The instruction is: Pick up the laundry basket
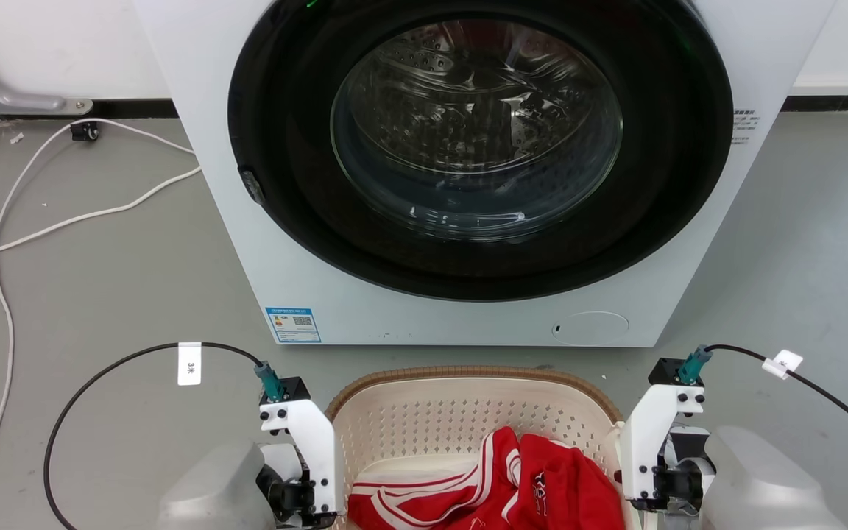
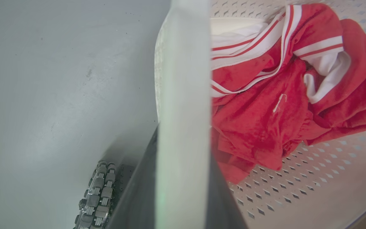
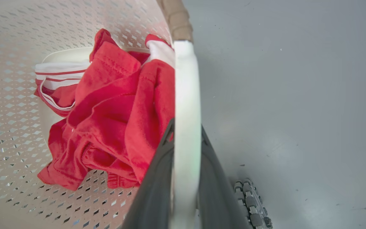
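The left gripper point(image 2: 184, 140) is clamped on one white handle point(image 2: 183, 63) of the laundry basket point(image 1: 431, 427), and the right gripper point(image 3: 186, 127) on the other. The basket holds red clothes point(image 1: 542, 486) and stands before the washing machine point(image 1: 468, 324). The grasp looks done; the lift appears not yet made.

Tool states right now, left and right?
Left tool: closed on the laundry basket, clamping its left white handle.
Right tool: closed on the laundry basket, clamping its right white handle.
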Motion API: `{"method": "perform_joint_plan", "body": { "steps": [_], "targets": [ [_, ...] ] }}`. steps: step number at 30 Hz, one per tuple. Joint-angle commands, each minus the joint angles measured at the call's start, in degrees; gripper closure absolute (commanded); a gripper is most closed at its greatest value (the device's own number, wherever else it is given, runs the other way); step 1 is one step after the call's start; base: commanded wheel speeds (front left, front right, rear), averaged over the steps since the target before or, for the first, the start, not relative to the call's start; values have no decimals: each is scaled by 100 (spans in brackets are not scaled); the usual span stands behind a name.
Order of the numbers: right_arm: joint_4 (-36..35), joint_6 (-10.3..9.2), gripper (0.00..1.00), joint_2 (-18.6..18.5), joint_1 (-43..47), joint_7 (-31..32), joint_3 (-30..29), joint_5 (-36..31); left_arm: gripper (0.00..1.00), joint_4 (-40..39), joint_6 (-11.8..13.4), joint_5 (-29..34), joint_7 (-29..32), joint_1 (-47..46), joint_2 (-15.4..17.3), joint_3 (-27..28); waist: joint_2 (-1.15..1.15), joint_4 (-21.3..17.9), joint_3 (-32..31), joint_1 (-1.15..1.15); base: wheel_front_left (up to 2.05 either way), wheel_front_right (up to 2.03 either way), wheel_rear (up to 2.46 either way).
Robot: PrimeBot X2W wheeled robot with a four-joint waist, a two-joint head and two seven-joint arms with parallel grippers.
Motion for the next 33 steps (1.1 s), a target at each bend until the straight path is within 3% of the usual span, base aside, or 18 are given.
{"method": "perform_joint_plan", "body": {
  "steps": [1,33],
  "targets": [
    [-26,16,100,23,-100,5,-20,-20,100,-50,-85,-65,-23,-111,-65,-5,0,-7,3,0,0,0,0],
    [-24,17,100,91,-16,140,-308,-216,100,-10,-85,-224,-73,-143,-54,-173,0,-25,50,0,0,0,0]
  ]
}}
